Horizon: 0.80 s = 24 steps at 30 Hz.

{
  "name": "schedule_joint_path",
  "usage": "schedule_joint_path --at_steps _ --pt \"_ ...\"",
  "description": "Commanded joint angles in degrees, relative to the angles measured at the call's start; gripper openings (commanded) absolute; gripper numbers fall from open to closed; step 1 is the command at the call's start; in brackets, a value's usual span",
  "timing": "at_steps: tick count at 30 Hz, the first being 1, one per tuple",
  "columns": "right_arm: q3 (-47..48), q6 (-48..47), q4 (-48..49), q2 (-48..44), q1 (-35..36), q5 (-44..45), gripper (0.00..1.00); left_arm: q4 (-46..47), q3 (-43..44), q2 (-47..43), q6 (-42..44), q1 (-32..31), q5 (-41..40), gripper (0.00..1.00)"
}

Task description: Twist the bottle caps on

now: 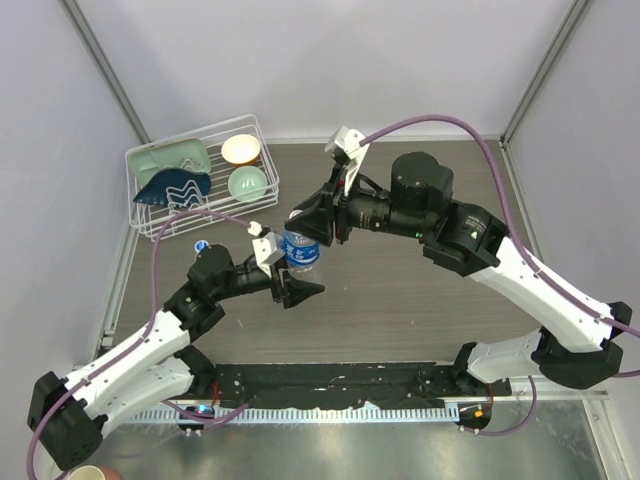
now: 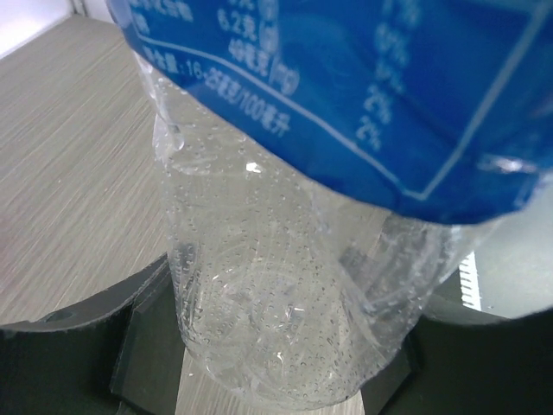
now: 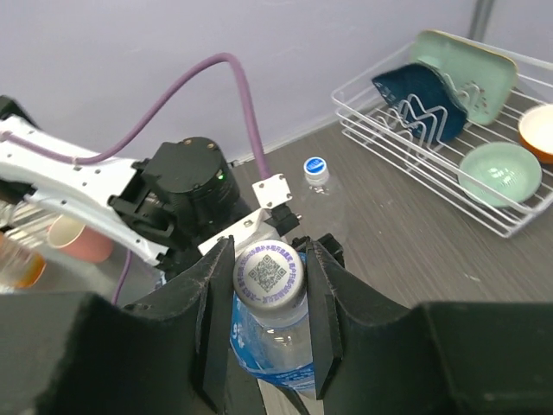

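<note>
Right wrist view shows your right tool (image 3: 270,264) pinching the cap (image 3: 275,277); your left tool (image 2: 285,372) grips the blue-label bottle (image 2: 285,225) low down.

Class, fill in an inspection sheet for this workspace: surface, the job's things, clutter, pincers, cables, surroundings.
Surface: dark wood-grain table.
Job's things: labelled bottle held between both pincers, white cap on its neck; plain bottle stands apart near the rack, second cap on it.
Clutter: wire rack at the far left, holding green dish, blue dish, cream bowl, green bowl.
Pincers: right pincer shut on the white cap; left pincer clasps the labelled bottle's lower body.
Cables: left purple cable, right purple cable, each looping off its arm.
Surroundings: pale walls; pink cup by the left arm's base.
</note>
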Motion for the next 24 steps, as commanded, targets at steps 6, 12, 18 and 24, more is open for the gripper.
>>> schedule_joint_path --at_steps 6,12,18,24 --pt "-0.76 9.65 -18.09 3.0 10.47 28.55 0.01 10.35 0.27 -2.55 -0.1 1.14 -12.27 0.0" --pt "0.73 14.66 -22.58 6.42 17.16 43.39 0.01 10.79 -0.26 -2.73 0.34 1.23 -15.01 0.0" --pt "2.93 17.22 -25.57 9.06 20.59 53.0 0.01 9.92 -0.44 -2.55 0.43 1.23 -17.73 0.0" --pt "5.74 17.49 -25.57 10.73 21.38 55.64 0.15 9.47 -1.31 -2.82 0.78 1.23 -18.44 0.0"
